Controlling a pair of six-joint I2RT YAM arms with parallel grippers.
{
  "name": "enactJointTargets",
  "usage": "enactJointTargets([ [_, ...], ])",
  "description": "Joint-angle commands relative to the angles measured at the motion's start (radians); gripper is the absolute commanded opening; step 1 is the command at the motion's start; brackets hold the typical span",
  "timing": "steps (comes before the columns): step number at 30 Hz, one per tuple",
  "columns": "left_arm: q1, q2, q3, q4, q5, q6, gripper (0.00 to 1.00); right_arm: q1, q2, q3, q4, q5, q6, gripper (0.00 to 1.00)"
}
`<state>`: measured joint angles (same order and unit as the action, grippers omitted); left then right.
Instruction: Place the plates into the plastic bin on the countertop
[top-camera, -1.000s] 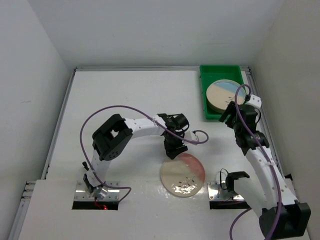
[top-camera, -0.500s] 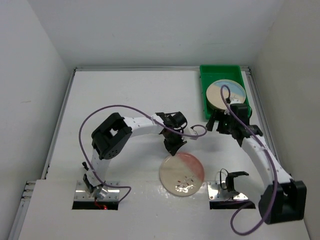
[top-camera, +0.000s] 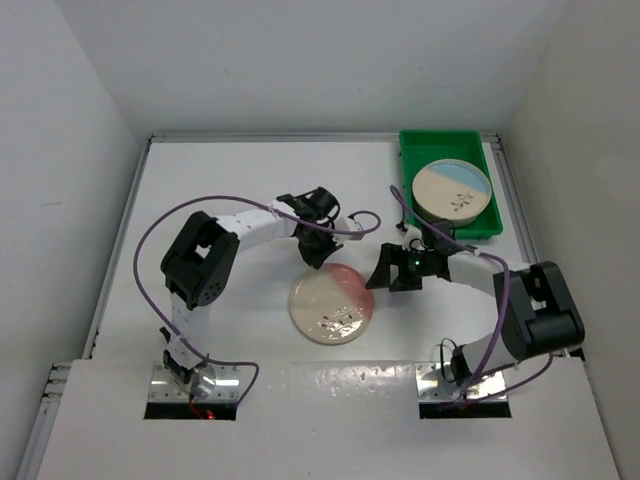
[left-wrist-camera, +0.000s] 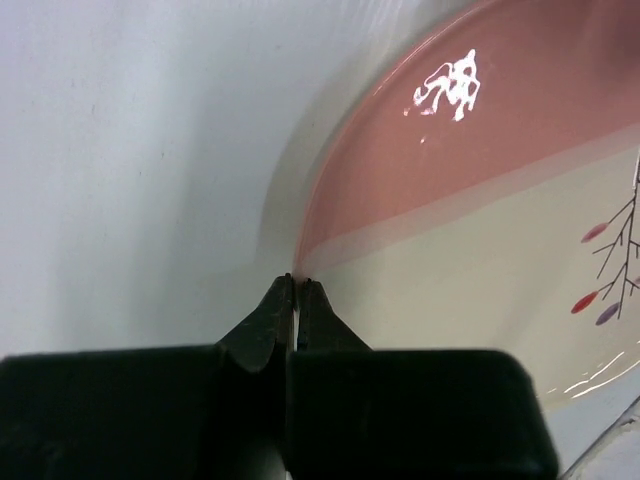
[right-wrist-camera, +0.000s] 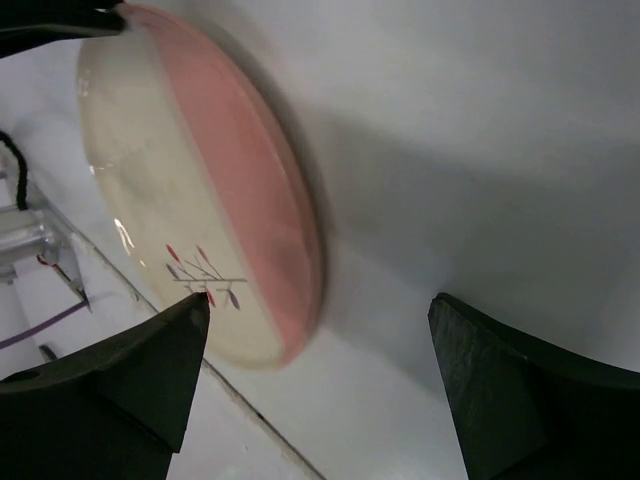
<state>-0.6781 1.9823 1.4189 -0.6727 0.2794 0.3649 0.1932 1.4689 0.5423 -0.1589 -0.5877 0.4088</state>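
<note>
Arcing over the left arm, a purple cable (top-camera: 215, 198) leads to the left hand (top-camera: 318, 258), clenched on the far rim of the cream, pink-segment plate (top-camera: 331, 305) with its dark sprig, mid-table (top-camera: 200, 150). Just right, the right hand (top-camera: 388, 272) gapes, released, between that plate and the green bin (top-camera: 440, 147) holding a blue-segment plate (top-camera: 452, 190).

The left arm (top-camera: 240, 222) arcs forward and rightward, the left gripper (top-camera: 312, 252) pinched tight on the pink plate (top-camera: 330, 305) at its rim, while the right arm (top-camera: 480, 272) folds leftward, the right gripper (top-camera: 385, 277) spread wide.
</note>
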Motion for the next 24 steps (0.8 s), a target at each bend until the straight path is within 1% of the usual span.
enactJointTargets([
  [1,-0.008,-0.094,0.045,-0.013,0.029,0.043,0.0,0.061,0.097,0.005,0.189,-0.04,0.047,0.9],
  [4,0.014,-0.094,0.089,-0.039,0.029,0.034,0.0,0.1,0.212,0.053,0.236,-0.049,0.062,0.87],
  [6,0.014,-0.105,0.127,-0.065,0.04,0.034,0.0,0.126,0.272,0.084,0.266,-0.046,0.067,0.87],
  [8,0.023,-0.125,0.152,-0.088,0.04,0.034,0.0,0.132,0.298,0.111,0.291,-0.049,0.068,0.85],
  [9,0.023,-0.125,0.152,-0.088,0.052,0.034,0.0,0.137,0.327,0.119,0.294,-0.055,0.065,0.82],
  [10,0.023,-0.135,0.152,-0.088,0.052,0.034,0.0,0.14,0.333,0.137,0.297,-0.084,0.064,0.7],
  [12,0.023,-0.135,0.152,-0.097,0.052,0.034,0.0,0.152,0.349,0.15,0.288,-0.107,0.058,0.52],
  [13,0.032,-0.135,0.152,-0.097,0.052,0.034,0.0,0.152,0.341,0.139,0.291,-0.115,0.058,0.34],
  [15,0.041,-0.122,0.143,-0.097,0.052,0.034,0.0,0.149,0.311,0.107,0.33,-0.124,0.088,0.13],
  [16,0.041,-0.122,0.143,-0.097,0.052,0.034,0.0,0.149,0.271,0.084,0.346,-0.123,0.096,0.0],
  [18,0.054,-0.122,0.143,-0.097,0.043,0.034,0.0,0.132,0.242,0.062,0.377,-0.121,0.122,0.0],
  [20,0.077,-0.122,0.155,-0.097,0.032,0.034,0.0,0.112,0.18,0.062,0.363,-0.126,0.134,0.0],
  [24,0.146,-0.132,0.221,-0.097,-0.034,0.023,0.0,0.088,0.09,0.142,0.292,-0.11,0.159,0.0],
])
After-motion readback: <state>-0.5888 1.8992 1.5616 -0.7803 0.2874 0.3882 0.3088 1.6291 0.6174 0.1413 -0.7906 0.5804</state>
